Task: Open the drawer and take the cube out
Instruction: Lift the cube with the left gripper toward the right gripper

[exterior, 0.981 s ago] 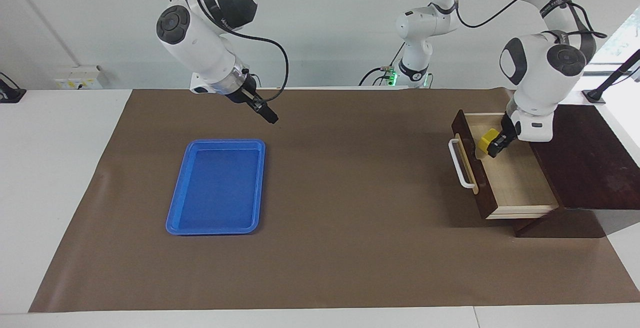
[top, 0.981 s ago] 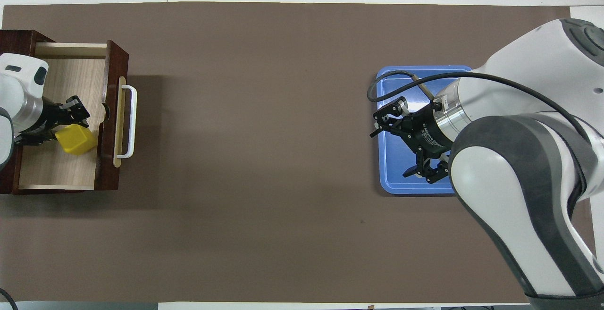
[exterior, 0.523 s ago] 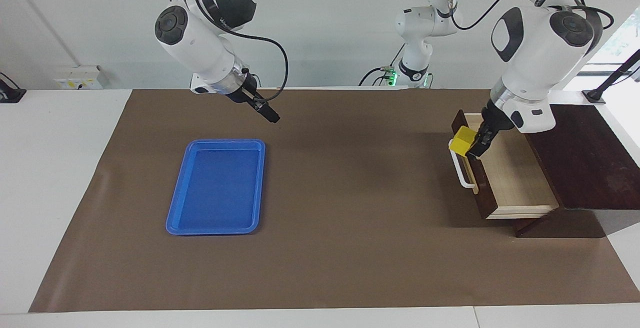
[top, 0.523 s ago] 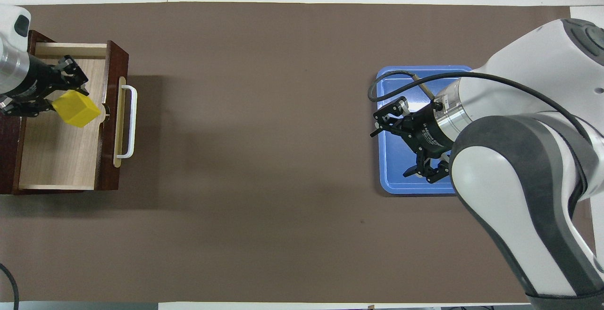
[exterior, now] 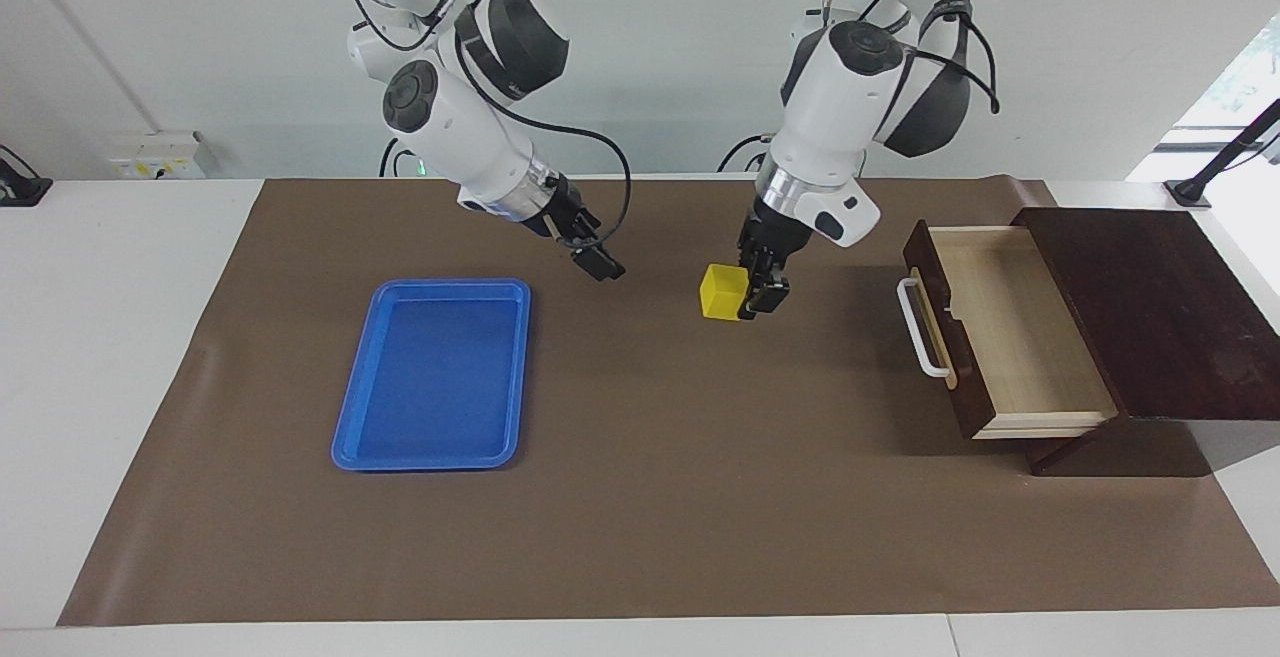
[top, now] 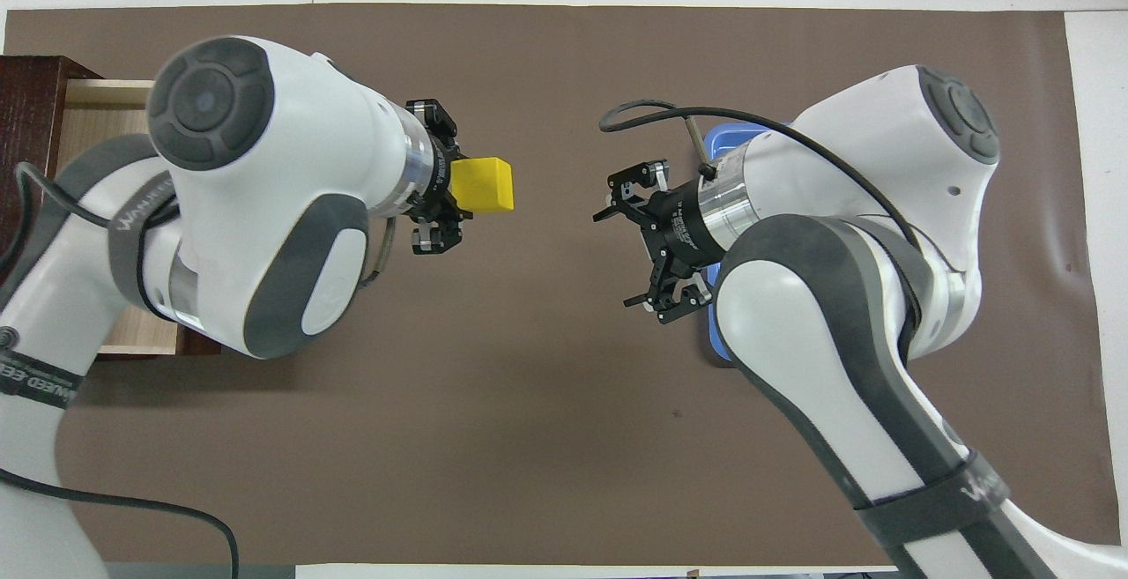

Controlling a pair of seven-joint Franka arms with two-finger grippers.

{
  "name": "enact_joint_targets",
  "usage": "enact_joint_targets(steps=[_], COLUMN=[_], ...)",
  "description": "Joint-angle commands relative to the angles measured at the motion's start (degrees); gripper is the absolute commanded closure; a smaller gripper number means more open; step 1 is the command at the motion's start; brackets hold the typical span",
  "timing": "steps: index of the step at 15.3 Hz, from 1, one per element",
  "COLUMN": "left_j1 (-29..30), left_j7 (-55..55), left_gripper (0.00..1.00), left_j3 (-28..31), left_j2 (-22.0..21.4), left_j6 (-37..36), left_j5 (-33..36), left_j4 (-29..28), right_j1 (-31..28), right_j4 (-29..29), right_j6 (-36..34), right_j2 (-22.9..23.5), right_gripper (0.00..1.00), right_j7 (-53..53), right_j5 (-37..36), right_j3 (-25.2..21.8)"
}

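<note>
Now the left tool (exterior: 752, 299) is clamped on the yellow cube (exterior: 721, 292) over mid-table, clear of the open drawer (exterior: 1010, 327); the right tool (top: 636, 251), fingers apart, hangs beside the blue tray (exterior: 435, 372).

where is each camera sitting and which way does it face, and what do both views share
Facing view: high across the table, looking at the robots; both arms hang in from the top, left gripper shut on the cube over the brown mat, right gripper open near the blue tray, drawer open.
Overhead view: above the robots' end, looking steeply down; both arms rise from the bottom and hide most of the drawer and tray.
Shared: both grippers, cube, mat, tray and drawer, turned half a turn.
</note>
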Motion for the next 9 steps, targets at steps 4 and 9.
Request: enact_joint_targets(steps=[4, 9], left_j1=[-3.25, -5.0], left_j7=[-11.98, -14.09], left_gripper=[1.0, 1.0], left_j3=[1.21, 1.12], left_j2=[-4.8, -5.33], left_j6=[7.77, 9.96], left_j5=[-1.45, -1.45], left_j4=[-12.34, -13.4], right_j1=[0.52, 4.12], right_j4=[-1.17, -0.65], right_j6=[6.8, 13.74], right_j2=[1.78, 7.31], right_gripper=[0.0, 0.0], right_j7=[2.47, 0.99], right_j5=[5.41, 5.41], right_j3=[-0.08, -0.08])
